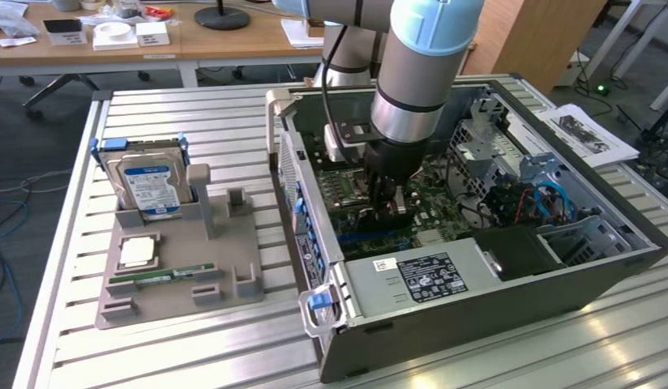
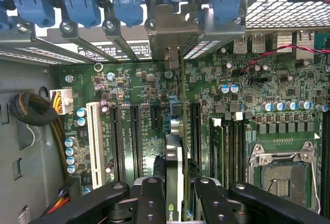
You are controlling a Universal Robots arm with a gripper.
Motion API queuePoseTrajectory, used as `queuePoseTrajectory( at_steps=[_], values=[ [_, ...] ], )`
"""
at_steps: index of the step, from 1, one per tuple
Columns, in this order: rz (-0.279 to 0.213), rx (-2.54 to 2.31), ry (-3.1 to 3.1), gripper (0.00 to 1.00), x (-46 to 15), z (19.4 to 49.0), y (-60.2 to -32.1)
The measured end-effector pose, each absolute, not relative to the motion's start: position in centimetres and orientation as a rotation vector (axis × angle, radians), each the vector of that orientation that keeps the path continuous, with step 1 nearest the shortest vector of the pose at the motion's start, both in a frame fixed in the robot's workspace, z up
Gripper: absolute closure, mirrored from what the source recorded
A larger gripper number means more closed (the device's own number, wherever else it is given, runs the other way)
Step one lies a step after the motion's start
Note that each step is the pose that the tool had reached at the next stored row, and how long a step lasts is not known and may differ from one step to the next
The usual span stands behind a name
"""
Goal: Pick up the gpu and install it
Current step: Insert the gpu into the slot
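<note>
Robotics lab in an office space: robot arm (image 1: pixel 421 73) over a slatted aluminium tabletop (image 1: pixel 182 113), open PC tower (image 1: pixel 496 304), grey parts fixture (image 1: pixel 177 279) with a hard drive (image 1: pixel 148 185), wooden desks (image 1: pixel 237 44) behind, loose cables (image 1: pixel 1 243) on the floor (image 1: pixel 42 138)

The one mark I can nearly read is on the gpu (image 2: pixel 174 154) pinched in my tool (image 2: pixel 178 195): a green logo at its near end, with letters that seem to start "nV" and the rest cut off. The black label (image 1: pixel 426 277) on the power supply has white print and symbols too fine to read. The same goes for the blue-white sticker on the hard drive (image 1: pixel 150 182) and the white lettering on the motherboard (image 2: pixel 268 131).
</note>
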State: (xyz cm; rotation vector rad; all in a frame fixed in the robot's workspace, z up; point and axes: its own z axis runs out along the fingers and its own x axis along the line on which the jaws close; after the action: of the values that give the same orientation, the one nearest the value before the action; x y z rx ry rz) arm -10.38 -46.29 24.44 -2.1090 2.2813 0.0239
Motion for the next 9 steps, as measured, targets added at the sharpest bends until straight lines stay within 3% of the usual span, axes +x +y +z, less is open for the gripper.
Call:
queuePoseTrajectory(
  at_steps=[9],
  values=[
    [0.024,-2.109,2.281,0.73,-10.38,24.44,-46.29]
  ],
)
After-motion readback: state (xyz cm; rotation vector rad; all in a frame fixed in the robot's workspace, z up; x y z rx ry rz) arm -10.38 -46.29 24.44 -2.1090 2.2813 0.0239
